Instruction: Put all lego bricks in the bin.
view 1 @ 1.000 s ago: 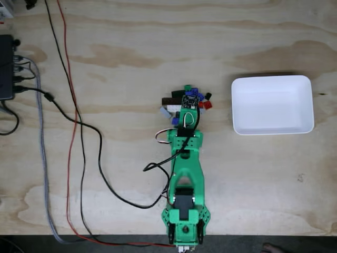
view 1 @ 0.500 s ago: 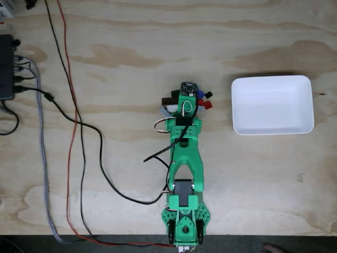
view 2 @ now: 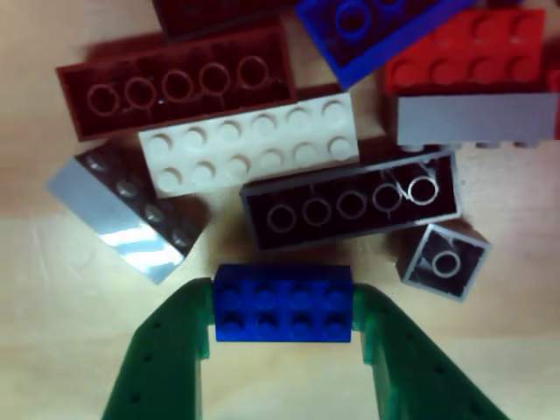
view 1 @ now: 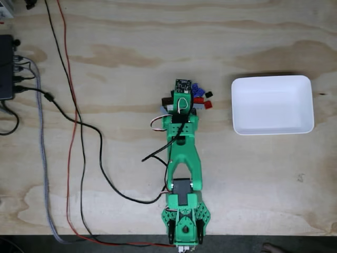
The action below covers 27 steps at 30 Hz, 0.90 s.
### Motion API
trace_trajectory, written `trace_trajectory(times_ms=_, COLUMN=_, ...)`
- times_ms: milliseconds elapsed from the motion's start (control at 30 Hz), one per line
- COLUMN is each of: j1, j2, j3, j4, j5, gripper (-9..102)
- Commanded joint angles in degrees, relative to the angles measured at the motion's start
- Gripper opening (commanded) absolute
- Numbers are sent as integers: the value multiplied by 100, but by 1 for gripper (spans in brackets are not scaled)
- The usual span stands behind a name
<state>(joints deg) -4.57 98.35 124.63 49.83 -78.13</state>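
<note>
The lego bricks [view 1: 199,96] lie in a small pile at the table's middle in the fixed view, and the green arm [view 1: 181,153] reaches over their left part. In the other view my gripper [view 2: 282,302] is shut on a blue brick [view 2: 282,313], one green finger [view 2: 188,341] pressing on each end. Just beyond it lie a white brick [view 2: 254,149], a brown one [view 2: 175,87], dark grey ones [view 2: 350,206], a red one [view 2: 472,48] and another blue one [view 2: 367,26]. The white bin [view 1: 272,105] stands empty to the pile's right.
Black, red and grey cables [view 1: 73,121] run down the table's left side, some from a black box [view 1: 6,67] at the left edge. The arm's base [view 1: 184,224] sits at the front edge. Bare wood lies between the pile and the bin.
The arm has stretched farther away and a little left over the pile. The blue and red bricks at the pile's right now show beside the wrist.
</note>
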Motion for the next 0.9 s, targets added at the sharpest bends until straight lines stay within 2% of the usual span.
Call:
trace_trajectory(times_ms=0, j1=149, j2=2496, j3=-677, j4=545, j5=571, gripper=0)
trace_trajectory(times_ms=67, j1=413, j2=3278, j3=-1116, j4=729, j5=650, gripper=0)
trace_trajectory(times_ms=167, j1=1178, j2=3313, j3=-2303, j4=1002, j5=580, gripper=0)
trace_trajectory(times_ms=233, j1=2092, j2=2804, j3=-2707, j4=694, j5=475, gripper=0)
trace_trajectory(times_ms=367, j1=3498, j2=1635, j3=-2540, j4=53, j5=237, gripper=0)
trace_trajectory(times_ms=567, j1=4676, j2=387, j3=-2285, j4=-773, j5=-44, gripper=0)
trace_trajectory(times_ms=600, j1=4764, j2=334, j3=-2215, j4=-844, j5=-97, gripper=2)
trace_trajectory(times_ms=733, j1=4667, j2=642, j3=-2188, j4=-615, j5=88, gripper=29)
trace_trajectory(times_ms=800, j1=4465, j2=879, j3=-2426, j4=-316, j5=360, gripper=36)
trace_trajectory(times_ms=867, j1=4131, j2=1257, j3=-2558, j4=-35, j5=519, gripper=37)
